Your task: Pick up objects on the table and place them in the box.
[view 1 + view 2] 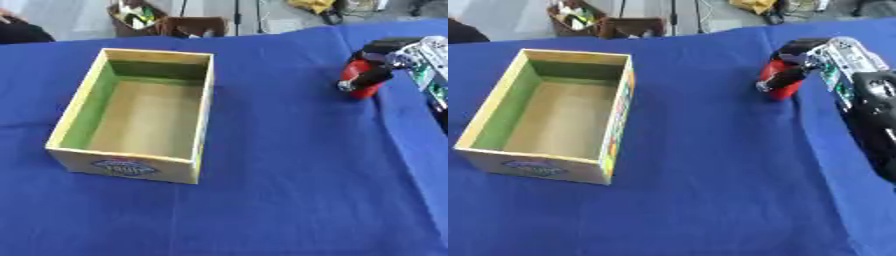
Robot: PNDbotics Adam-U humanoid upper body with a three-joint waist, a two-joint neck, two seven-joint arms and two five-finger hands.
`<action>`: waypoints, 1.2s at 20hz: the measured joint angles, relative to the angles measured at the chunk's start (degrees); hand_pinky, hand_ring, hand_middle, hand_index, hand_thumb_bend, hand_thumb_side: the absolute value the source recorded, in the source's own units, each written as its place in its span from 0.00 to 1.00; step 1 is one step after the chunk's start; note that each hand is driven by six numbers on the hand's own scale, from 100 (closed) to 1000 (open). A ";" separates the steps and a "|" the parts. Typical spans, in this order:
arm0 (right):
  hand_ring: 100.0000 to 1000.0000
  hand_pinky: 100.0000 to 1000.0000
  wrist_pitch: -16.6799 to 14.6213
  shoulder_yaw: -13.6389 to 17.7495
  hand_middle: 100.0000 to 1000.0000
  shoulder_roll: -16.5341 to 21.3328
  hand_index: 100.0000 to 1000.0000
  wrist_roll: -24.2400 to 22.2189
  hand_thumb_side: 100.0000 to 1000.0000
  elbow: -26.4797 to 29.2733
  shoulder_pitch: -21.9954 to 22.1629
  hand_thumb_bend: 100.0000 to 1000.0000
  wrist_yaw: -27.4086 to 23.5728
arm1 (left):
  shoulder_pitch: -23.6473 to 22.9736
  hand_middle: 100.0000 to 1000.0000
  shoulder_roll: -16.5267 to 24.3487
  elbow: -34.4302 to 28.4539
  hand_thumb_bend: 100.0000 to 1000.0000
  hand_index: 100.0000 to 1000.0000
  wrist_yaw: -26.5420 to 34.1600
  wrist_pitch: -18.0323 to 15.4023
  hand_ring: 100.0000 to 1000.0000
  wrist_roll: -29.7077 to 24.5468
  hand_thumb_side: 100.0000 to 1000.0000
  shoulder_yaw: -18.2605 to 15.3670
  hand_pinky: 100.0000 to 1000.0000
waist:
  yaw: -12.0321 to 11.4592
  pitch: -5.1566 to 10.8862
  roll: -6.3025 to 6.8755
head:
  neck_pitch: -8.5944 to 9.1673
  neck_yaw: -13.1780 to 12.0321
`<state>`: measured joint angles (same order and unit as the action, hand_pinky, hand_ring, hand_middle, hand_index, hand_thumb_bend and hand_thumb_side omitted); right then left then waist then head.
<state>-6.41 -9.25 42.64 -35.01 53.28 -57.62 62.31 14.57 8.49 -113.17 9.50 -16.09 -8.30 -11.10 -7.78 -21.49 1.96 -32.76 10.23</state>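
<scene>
The right hand [794, 62] has its fingers curled round a red object [780, 80] at the far right of the blue-covered worktop [289, 175], well apart from the open box [140, 112] on the left.

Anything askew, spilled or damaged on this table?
Nothing stands out. The box sits upright and empty on the blue cloth; the right hand is curled round a red object off to its right.
</scene>
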 measured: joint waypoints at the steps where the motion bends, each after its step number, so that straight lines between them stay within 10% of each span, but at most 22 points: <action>1: 0.53 0.40 0.12 -0.01 0.63 0.00 0.86 0.41 0.73 0.01 0.00 0.13 -0.17 | 0.00 0.30 0.00 0.00 0.00 0.67 0.00 0.01 0.24 0.01 0.72 0.00 0.08 | 0.02 0.00 0.01 | 0.00 0.00; 5: 0.56 0.35 0.16 -0.44 0.71 0.00 0.91 0.77 0.55 0.03 0.15 0.34 -1.27 | 0.00 0.30 0.00 0.00 0.00 0.66 0.00 0.02 0.24 0.01 0.72 0.00 0.08 | 0.08 0.00 0.01 | -0.02 0.02; 10: 0.58 0.35 -0.21 -0.69 0.80 0.01 0.98 -2.18 0.58 0.22 0.21 0.45 -3.50 | 0.00 0.30 -0.01 0.00 0.00 0.66 0.00 0.12 0.25 -0.04 0.72 0.00 0.09 | 0.26 0.07 0.02 | -0.30 0.02; 24: 0.75 0.50 0.74 -0.29 0.88 0.23 1.00 -6.94 0.52 2.08 0.09 0.55 -6.73 | -0.23 0.30 -0.01 0.00 0.00 0.66 0.00 0.24 0.25 -0.01 0.72 0.01 0.09 | 0.72 0.34 0.36 | -0.46 0.13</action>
<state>-5.67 -9.54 42.88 -41.95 55.36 -57.53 55.58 14.34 8.48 -113.17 9.50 -15.85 -8.31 -11.09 -7.05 -21.15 2.32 -33.22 10.36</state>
